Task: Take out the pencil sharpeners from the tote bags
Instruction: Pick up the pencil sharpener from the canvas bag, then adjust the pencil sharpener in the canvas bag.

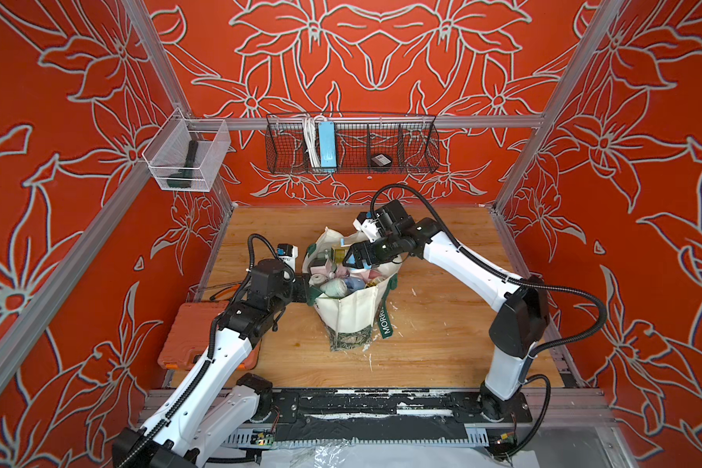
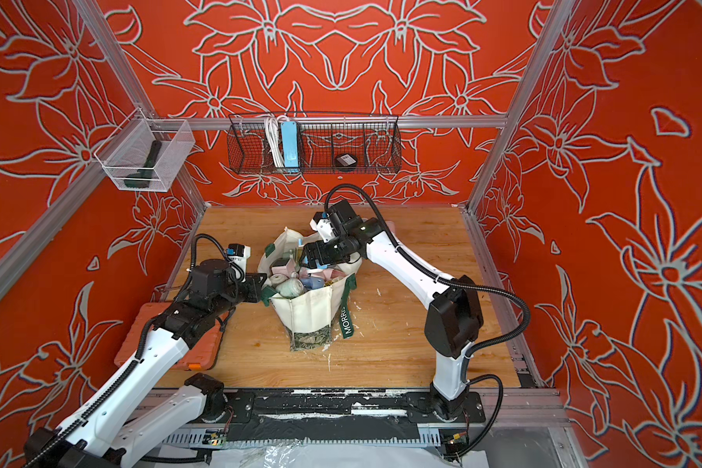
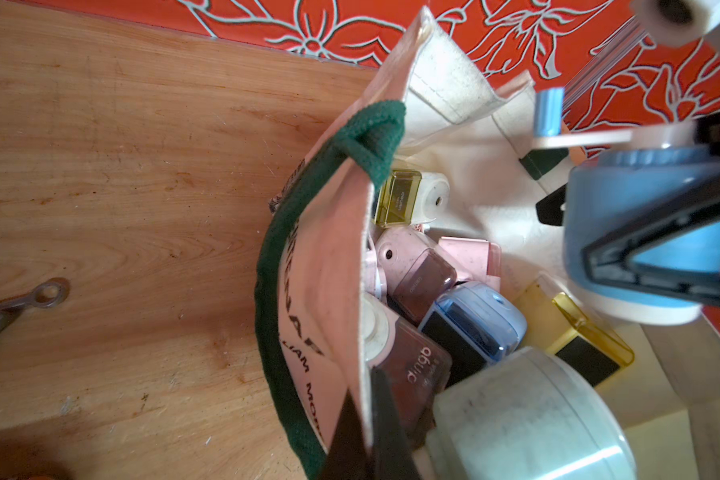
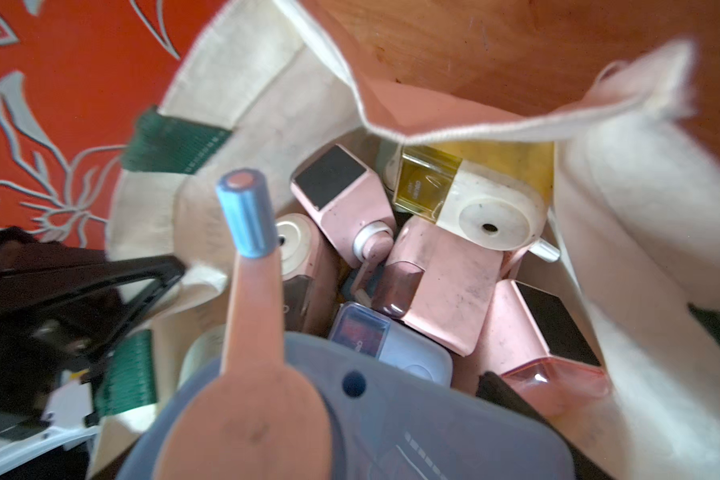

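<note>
Where the left end effector (image 3: 362,415) is clenched on its rim, the cream canvas tote bag with dark green handles (image 1: 349,312) stands upright mid-surface (image 1: 442,324), mouth gaping. Flat orange plastic case (image 1: 187,328) lies under left arm, apart from tote. Black wire basket (image 1: 418,150) w/ blue power strip (image 1: 326,146) hangs on rear wall, well clear. Right end effector (image 1: 348,259) grasps boxy blue plastic crank sharpener (image 3: 624,232) just above tote mouth. Inside tote, piled and scuffed: pastel pink boxy sharpener (image 4: 341,187), yellow-and-white sharpener (image 4: 466,195), pale grey-green rounded sharpener (image 3: 528,407).
</note>
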